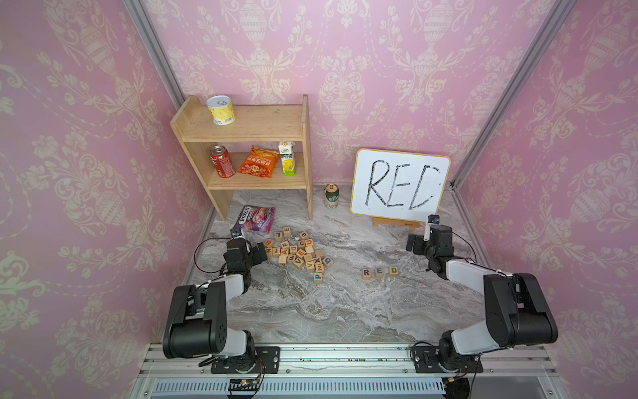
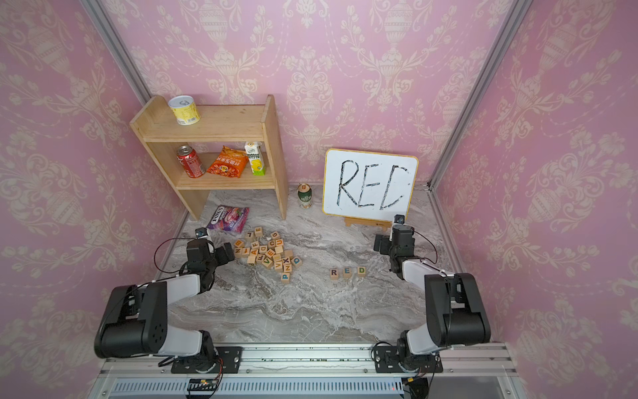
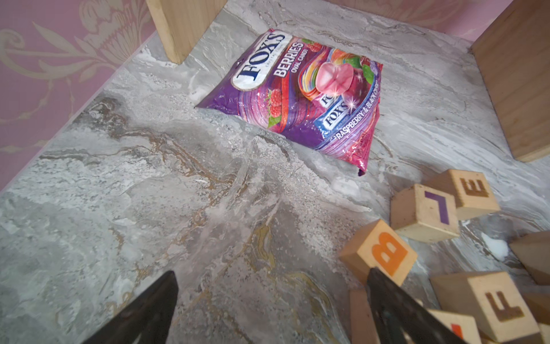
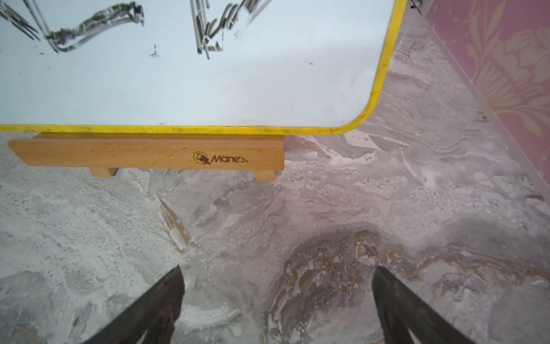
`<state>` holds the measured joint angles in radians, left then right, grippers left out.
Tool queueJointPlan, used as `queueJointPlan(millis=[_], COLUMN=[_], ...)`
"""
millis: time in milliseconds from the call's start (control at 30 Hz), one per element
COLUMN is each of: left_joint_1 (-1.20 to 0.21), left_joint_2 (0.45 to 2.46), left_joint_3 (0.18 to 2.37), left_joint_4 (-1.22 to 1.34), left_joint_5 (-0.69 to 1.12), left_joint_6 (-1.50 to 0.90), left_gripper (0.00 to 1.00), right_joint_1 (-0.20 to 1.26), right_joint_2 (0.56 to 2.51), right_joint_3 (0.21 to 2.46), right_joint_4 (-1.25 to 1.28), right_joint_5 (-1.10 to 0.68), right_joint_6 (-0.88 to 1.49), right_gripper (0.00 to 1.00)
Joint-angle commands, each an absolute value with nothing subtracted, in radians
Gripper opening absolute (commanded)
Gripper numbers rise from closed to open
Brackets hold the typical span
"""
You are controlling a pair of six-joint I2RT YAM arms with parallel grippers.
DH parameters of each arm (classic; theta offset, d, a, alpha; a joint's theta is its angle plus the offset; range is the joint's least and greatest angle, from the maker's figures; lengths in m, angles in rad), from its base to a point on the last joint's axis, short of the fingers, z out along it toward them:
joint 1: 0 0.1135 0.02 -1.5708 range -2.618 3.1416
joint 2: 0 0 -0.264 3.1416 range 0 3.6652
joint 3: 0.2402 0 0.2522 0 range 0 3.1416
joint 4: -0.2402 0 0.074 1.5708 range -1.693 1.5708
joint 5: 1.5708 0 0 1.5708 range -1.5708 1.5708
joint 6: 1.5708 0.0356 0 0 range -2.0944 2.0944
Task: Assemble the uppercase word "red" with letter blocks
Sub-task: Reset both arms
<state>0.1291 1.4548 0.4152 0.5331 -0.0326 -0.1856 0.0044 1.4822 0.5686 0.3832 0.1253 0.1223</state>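
Blocks spell RED in a row on the desk: R block, E block, D block, right of the block pile; left tool and right tool both spread wide, holding nothing.

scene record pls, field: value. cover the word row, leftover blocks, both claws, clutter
word row: R block, E block, D block side by side, reading RED
left claw: open, empty, at the edge of the pile
right claw: open, empty, facing the white board
spare blocks: loose pile, apart from the row
clutter: candy bag lying flat by the shelf
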Motion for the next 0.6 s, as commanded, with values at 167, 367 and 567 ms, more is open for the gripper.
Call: queueJointPlan(millis=[167,367,567], left_joint_1=[0.138,0.090,0.067], left_joint_2=[1.531,1.622,1.622], left_joint_3=[0.328,0.312,0.368], left_joint_4=[0.952,1.047,0.962], left_joint_5=[0.029,0.004,0.016], left_joint_6=[-0.127,-0.078,-0.037], left_gripper=[0.99,0.99,0.99], right_joint_1=[0.034,0.053,0.046], right_joint_2=[1.458,1.512,1.495], right_joint_3=[0.437,0.346,0.385], right_joint_4=[0.695,0.922,0.817], right_joint_5=[0.161,0.141,0.140], right_joint_6=[0.071,0.037,0.047], right_gripper=[1.00,1.00,1.00])
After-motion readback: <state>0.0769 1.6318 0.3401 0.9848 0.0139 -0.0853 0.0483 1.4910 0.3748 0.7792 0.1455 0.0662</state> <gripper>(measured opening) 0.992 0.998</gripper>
